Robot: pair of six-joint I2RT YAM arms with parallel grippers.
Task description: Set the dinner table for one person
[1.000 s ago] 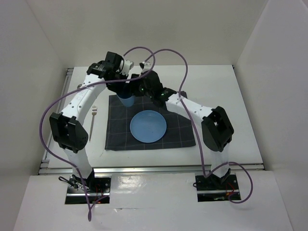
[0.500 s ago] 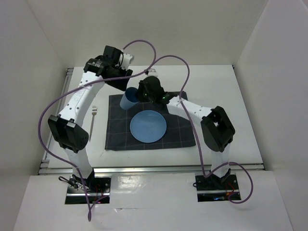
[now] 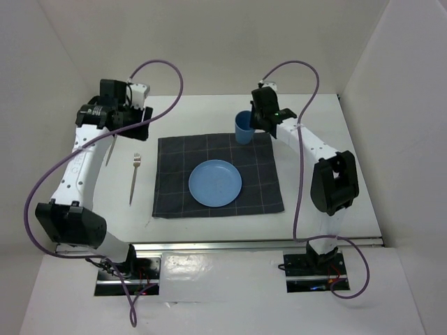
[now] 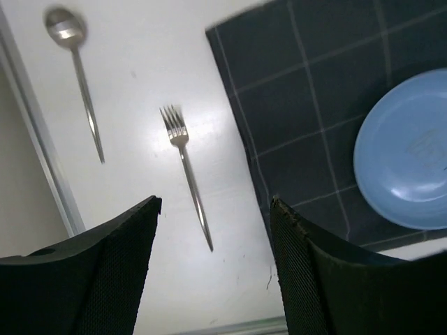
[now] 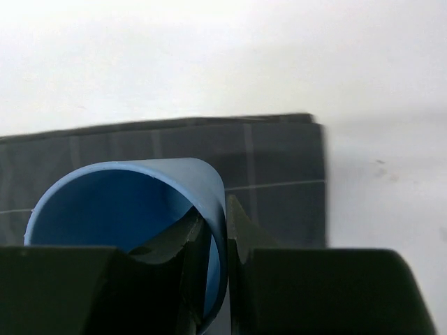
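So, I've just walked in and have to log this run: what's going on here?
The robot is setting a place for one. The right gripper pinches the wall of the blue cup near the placemat's far right corner, one finger inside the rim. The left gripper hovers open above the fork and spoon, which lie on the dinner table left of the placemat. A blue plate sits mid-placemat.

Right tool [image 5: 215, 227] is closed on the wall of a blue cup [image 5: 119, 202]: one finger [image 5: 171, 244] sits inside the cup, the other outside, touching the rim. The cup's opening faces the camera. Behind it lies a dark grey checked placemat [image 5: 279, 167], its corner at upper right, on the white bench [image 5: 209, 56].
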